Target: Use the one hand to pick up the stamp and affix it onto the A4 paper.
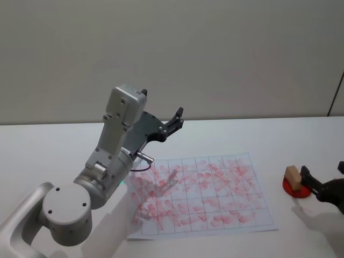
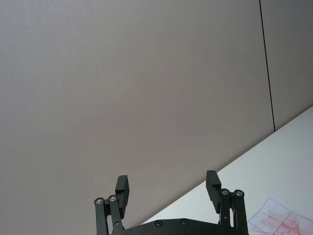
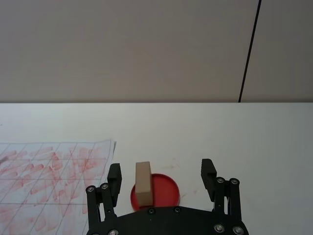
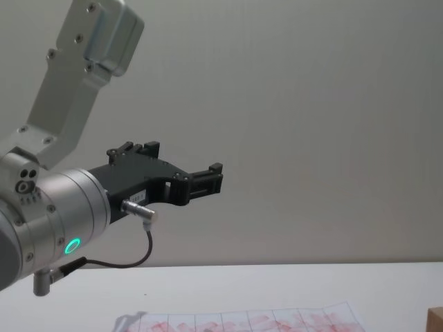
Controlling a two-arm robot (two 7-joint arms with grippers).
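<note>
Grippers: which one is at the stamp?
The right gripper, low, open fingers facing the stamp on the red pad; the left gripper hangs high, away from it.

- The white worktop (image 1: 54, 145) runs back to a plain wall.
- A sheet of A4 paper (image 1: 201, 193) lies flat at its middle, ruled in a grid and covered in red stamp marks, with its near-left corner rumpled.
- A round red pad (image 3: 164, 188) sits near the paper's right edge, apart from it.

The stamp (image 3: 143, 183) is pale matt wood, the A4 paper (image 1: 215, 215) thin and ink-smeared, the worktop (image 1: 48, 145) smooth matt white, the right gripper (image 3: 161, 172) matt black.
</note>
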